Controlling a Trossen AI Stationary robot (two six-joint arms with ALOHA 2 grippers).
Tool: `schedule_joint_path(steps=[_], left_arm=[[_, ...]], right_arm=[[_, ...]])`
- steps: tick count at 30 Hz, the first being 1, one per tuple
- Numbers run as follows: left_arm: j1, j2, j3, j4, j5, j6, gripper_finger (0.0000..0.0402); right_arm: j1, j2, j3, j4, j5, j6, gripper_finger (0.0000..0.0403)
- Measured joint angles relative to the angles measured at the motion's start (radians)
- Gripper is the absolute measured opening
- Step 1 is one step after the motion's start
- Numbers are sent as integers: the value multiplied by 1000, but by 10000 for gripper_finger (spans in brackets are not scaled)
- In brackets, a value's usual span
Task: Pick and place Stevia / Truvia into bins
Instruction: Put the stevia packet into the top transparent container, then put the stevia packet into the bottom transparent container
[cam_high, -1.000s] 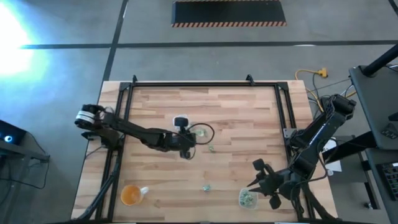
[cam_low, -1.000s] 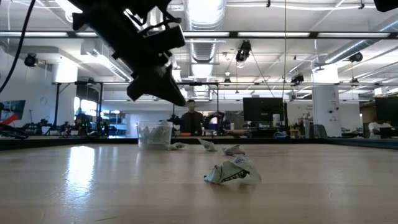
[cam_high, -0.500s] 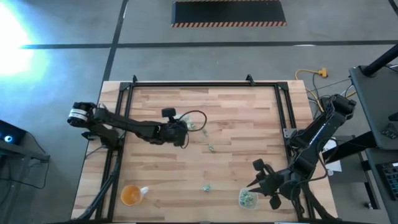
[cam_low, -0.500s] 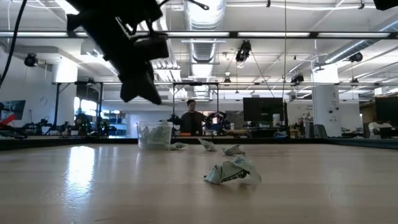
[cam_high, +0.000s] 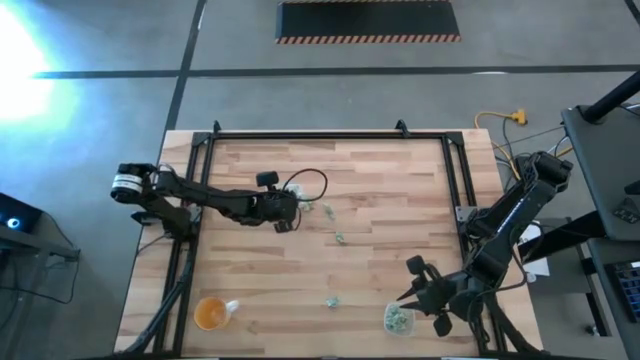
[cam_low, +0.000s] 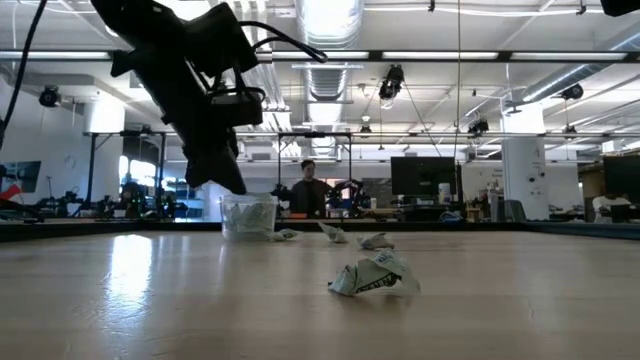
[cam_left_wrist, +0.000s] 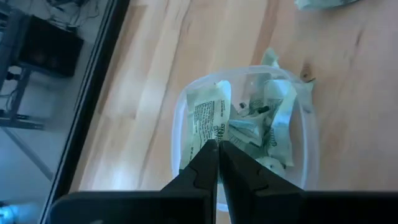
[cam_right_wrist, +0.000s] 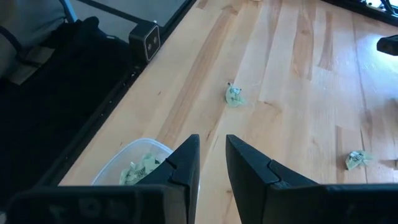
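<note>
Left gripper (cam_left_wrist: 217, 149) pinched shut, nothing visibly held, hovering directly above clear bin (cam_left_wrist: 180, 124) already stuffed with Stevia packets (cam_left_wrist: 249, 124). Nearest loose packets (cam_high: 340, 238) lie on table toward centre, just beyond that bin; left arm nearer. Right gripper (cam_right_wrist: 211, 149) slightly parted, empty, waiting beside 2nd bin (cam_right_wrist: 124, 165) at near edge.
</note>
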Motion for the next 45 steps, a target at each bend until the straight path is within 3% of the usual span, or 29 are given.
schedule_joint_path(steps=[9, 20, 31, 35, 38, 45], left_arm=[[11, 0, 0, -1, 69, 0, 0], [14, 0, -1, 1, 66, 0, 4], [14, -4, -1, -8, 63, 0, 105], [14, -23, 10, -61, 63, -12, 120], [11, -57, 28, -121, 62, -61, 120], [-22, -197, 18, -146, 66, -135, 121]], right_arm=[[0, 0, -1, 0, 0, 0, 68], [0, 0, -1, 0, 0, 0, 68], [0, 0, -2, 0, 3, -5, 68], [-2, 0, -8, 1, 179, -27, 68], [-34, 0, -18, -1, 297, -34, 68], [-199, 1, -46, 22, 207, -36, 68]])
